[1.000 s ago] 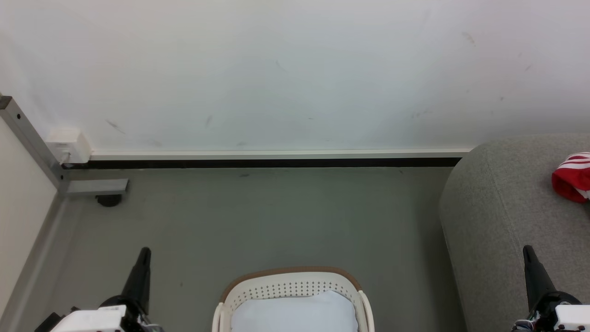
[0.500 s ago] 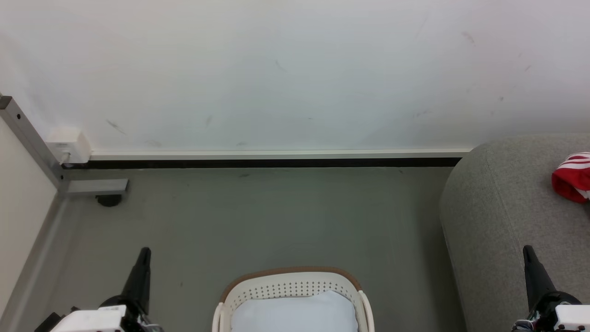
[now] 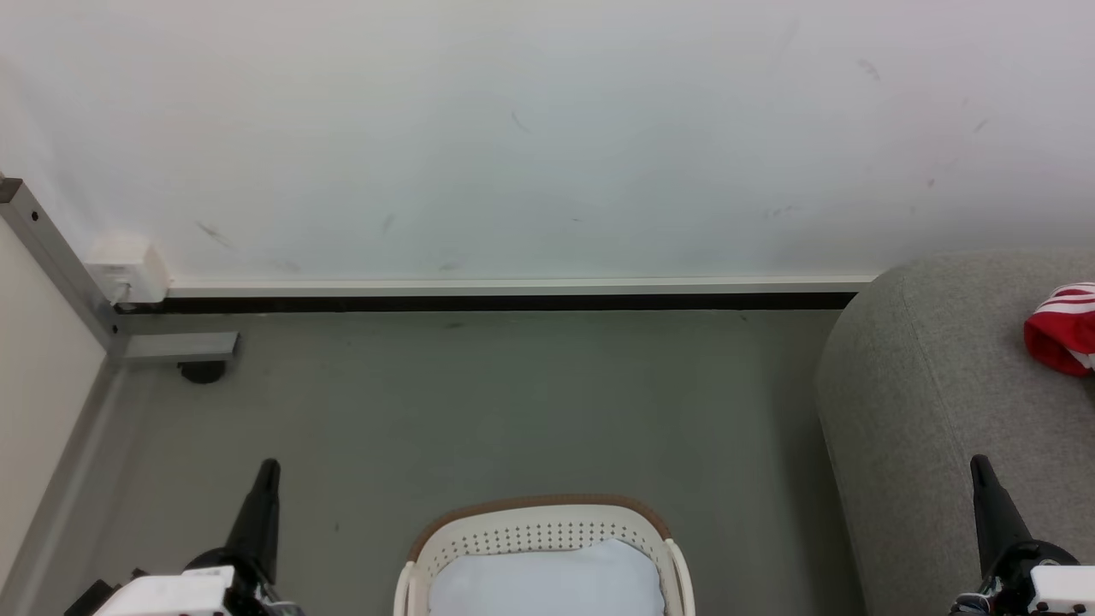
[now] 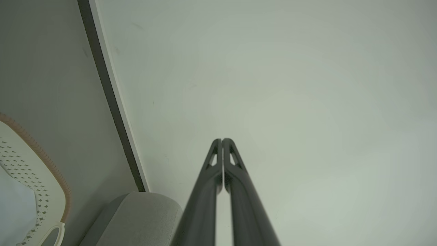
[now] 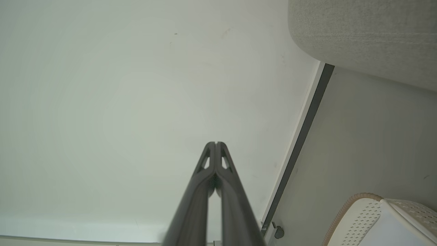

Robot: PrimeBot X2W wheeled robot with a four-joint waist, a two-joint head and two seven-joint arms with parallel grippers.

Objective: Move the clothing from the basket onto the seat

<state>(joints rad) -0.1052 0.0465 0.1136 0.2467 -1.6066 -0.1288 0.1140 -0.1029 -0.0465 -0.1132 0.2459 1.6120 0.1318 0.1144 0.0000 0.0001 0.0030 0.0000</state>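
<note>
The left pincer [image 3: 268, 468] and right pincer [image 3: 979, 464] are held pressed together, empty, flanking the basket [image 3: 537, 506]; red clothing [image 3: 1059, 332] is seen on the seat [image 3: 928, 385] right of the basket

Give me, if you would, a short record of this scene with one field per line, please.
basket: cream, brown rim, on the floor, at the head view's bottom edge between the two tools
basket contents: a pale item, soft-looking, covers the visible part of the inside
clothing: red with white stripes, lying on the seat, cut off by the picture's right edge
seat: grey, to the right of the basket
left tool: shut, holding nothing
right tool: shut, holding nothing, in front of the seat
</note>
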